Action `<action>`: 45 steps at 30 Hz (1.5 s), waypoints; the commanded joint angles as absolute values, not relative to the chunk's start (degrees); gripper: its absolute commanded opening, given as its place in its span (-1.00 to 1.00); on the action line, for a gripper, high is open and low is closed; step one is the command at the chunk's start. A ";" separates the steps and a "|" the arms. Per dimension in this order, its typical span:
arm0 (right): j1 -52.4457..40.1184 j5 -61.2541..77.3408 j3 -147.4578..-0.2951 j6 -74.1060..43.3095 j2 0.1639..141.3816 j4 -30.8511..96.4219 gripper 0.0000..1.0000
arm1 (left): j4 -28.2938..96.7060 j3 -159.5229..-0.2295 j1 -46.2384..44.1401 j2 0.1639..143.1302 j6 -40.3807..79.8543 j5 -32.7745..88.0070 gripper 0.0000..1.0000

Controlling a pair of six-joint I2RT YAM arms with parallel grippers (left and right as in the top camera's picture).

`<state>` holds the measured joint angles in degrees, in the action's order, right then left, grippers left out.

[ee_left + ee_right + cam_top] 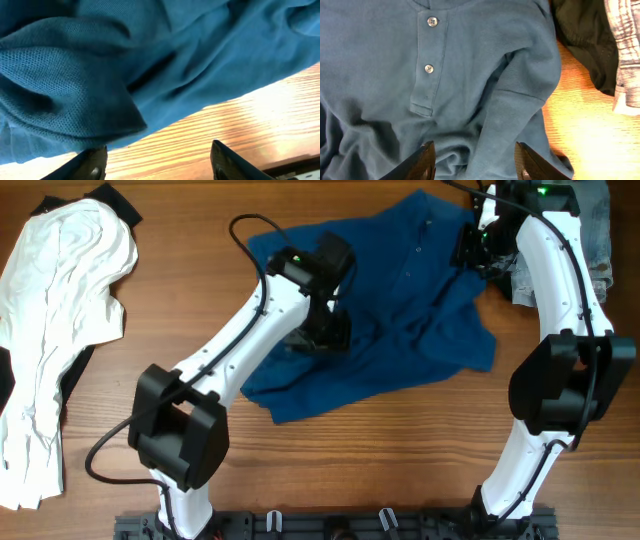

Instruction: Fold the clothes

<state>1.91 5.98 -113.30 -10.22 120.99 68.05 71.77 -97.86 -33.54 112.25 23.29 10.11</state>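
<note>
The clothes lie across the wooden table. A dark-blue shirt (400, 300) is spread crumpled in the middle, with its buttoned placket up. A white garment (60, 300) is heaped at the left, and a pale checked garment lies at the far right corner. My left gripper (328, 335) hovers over the shirt's left part. In the left wrist view this gripper (159, 150) is open with bare wood between its fingers, just off the shirt (150, 50) edge. My right gripper (474, 147) stands open above a sleeve fold of the shirt (380, 75), gripping nothing.
A dark garment (585, 40) lies beside the checked garment (622, 40) to the right of the shirt. Black cloth (110, 200) shows under the white garment. Bare wood table (380, 460) runs along the front edge.
</note>
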 commanded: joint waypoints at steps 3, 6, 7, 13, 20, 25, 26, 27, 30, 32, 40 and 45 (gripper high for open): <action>2.22 6.48 -113.84 -10.41 120.75 67.83 0.04 | 74.24 -98.15 -27.09 108.73 27.75 10.63 0.41; 2.22 6.48 -113.84 -10.26 120.75 67.61 0.03 | 76.88 -98.15 -21.74 107.26 27.70 10.07 0.46; 2.22 6.48 -113.84 -10.26 120.75 67.61 0.04 | 77.58 -98.15 -20.45 107.11 27.73 9.34 0.47; 2.22 6.48 -113.84 -10.02 120.75 67.57 0.04 | 78.24 -94.13 -15.51 107.04 30.41 6.98 0.56; 2.22 6.50 -113.84 -9.17 120.75 66.85 0.05 | 63.02 -77.76 -13.15 107.04 36.51 10.70 0.53; 2.22 6.50 -113.84 -9.15 120.75 66.78 0.05 | 58.08 -76.34 -13.02 107.15 36.73 11.42 0.51; 2.22 6.50 -113.84 -9.08 120.75 66.78 0.05 | 57.34 -76.31 -12.99 107.57 36.73 11.03 0.55; 2.22 6.50 -113.84 -8.97 120.75 66.78 0.05 | 56.86 -76.31 -12.99 108.01 36.71 10.85 0.61; 2.22 6.48 -113.84 -8.97 120.75 66.81 0.05 | 54.83 -75.96 -12.99 110.06 36.71 10.87 0.68; 2.22 6.48 -113.84 -8.99 120.75 66.78 0.05 | 54.85 -75.96 -12.99 112.38 36.69 11.16 0.67; 2.22 6.48 -113.84 -8.99 120.75 66.17 0.05 | 54.83 -75.96 -13.02 114.59 36.69 12.60 0.15; 2.22 6.48 -113.84 -8.95 120.75 66.19 0.05 | 54.98 -75.96 -14.24 115.26 36.49 13.19 -0.22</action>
